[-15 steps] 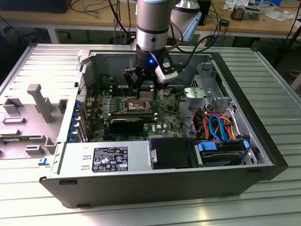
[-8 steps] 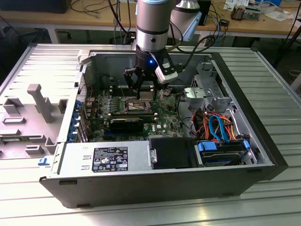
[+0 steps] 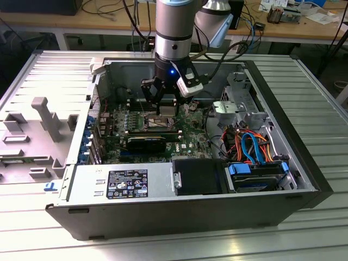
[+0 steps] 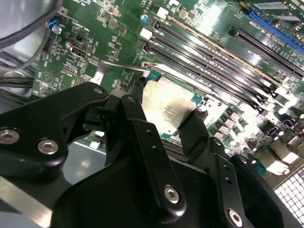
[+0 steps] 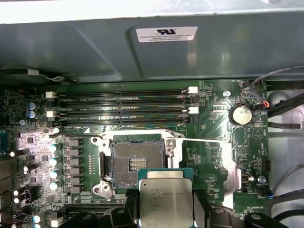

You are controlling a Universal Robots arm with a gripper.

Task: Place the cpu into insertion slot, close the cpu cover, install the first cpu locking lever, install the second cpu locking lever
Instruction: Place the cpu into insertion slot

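The exterior view stands off the computer case on the table, high and at middle range. It looks down into the open side, where the arm meets the motherboard. The first wrist view looks almost straight down, close, past the gripper and the cpu it grips, onto the insertion slot and memory slots. The second wrist view sits closer still, behind the gripper's black linkage, looking obliquely across the board. Both wrist views share the cpu, memory slots and motherboard.
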